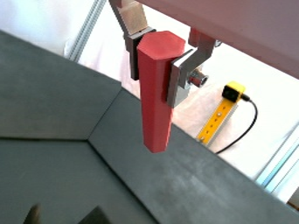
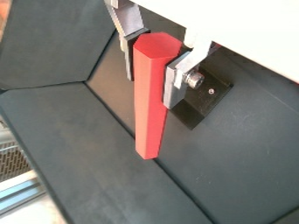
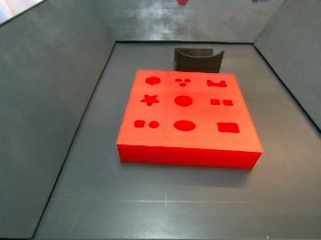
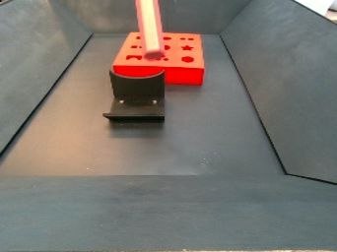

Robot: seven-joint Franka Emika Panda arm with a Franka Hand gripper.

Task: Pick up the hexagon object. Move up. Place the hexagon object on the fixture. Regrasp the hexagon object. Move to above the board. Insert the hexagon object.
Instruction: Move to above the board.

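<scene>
End effector (image 1: 162,54) sits high above the table, its two silver fingers pinched on the upper end of the hexagon object (image 1: 156,96); I see the same clamp in both wrist views, with the end effector (image 2: 158,54) gripping the hexagon object (image 2: 152,98) near its top face and the long red shaft hanging free below the pads. One finger (image 1: 183,77) presses a flat side of the rod, a screw head showing on its outer face. Rod hangs steeply tilted, lower end clear of everything. In a side view I catch only the lower stretch of the hexagon object (image 4: 150,27) coming down from the upper edge of the frame, tip in line with the fixture (image 4: 137,94) and the near edge of the board (image 4: 166,58), but I cannot tell its height above them from that angle. The end effector itself is out of frame in both side views. The board (image 3: 186,118) lies flat on the dark table (image 3: 150,202), holes facing up: circles, a star, an oval, rectangles. The fixture (image 3: 197,59) stands just beyond the board's far edge. Through a wrist view I note a yellow device (image 1: 222,112) with a black cable outside the enclosure wall.
</scene>
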